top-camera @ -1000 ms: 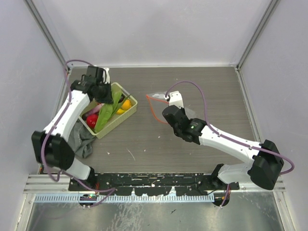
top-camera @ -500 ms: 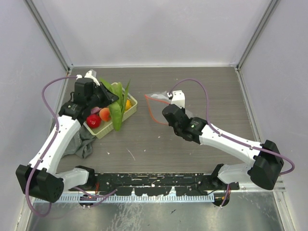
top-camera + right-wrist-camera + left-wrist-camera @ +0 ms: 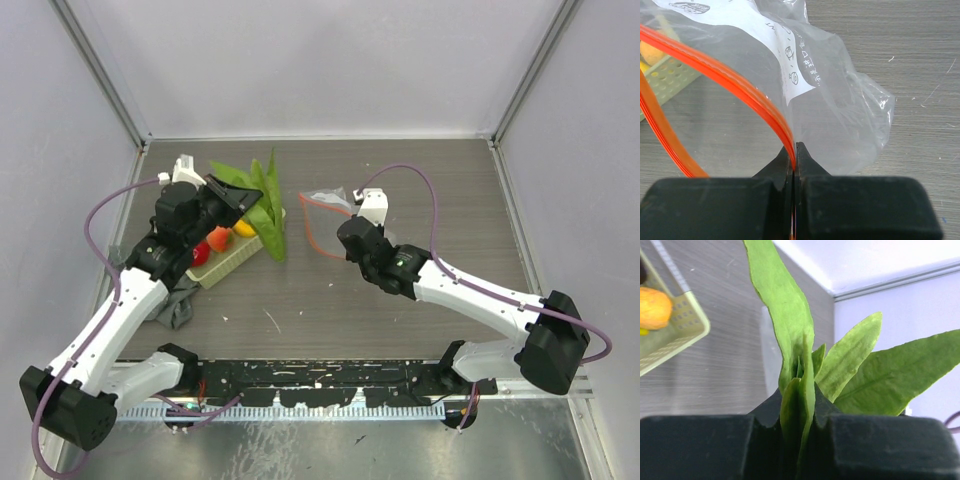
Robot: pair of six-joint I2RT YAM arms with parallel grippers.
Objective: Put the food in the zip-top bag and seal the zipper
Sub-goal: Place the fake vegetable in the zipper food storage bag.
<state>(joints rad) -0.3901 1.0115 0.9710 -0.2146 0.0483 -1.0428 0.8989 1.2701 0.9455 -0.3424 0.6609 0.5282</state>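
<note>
We log left gripper [image 3: 238, 196], jaws clamped on green leaf [image 3: 270, 212], upper left; right gripper [image 3: 794, 152], jaws pinching zipper [image 3: 730, 80] of zip-top bag [image 3: 840, 115].

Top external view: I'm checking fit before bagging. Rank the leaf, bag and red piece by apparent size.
1. leaf, though it is held up nearer the camera, so this is unsure
2. bag
3. red piece, partly hidden

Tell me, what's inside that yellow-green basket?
A red piece, an orange piece and a yellow piece show in the basket. The left arm covers much of it, so anything beneath is hidden.
</note>
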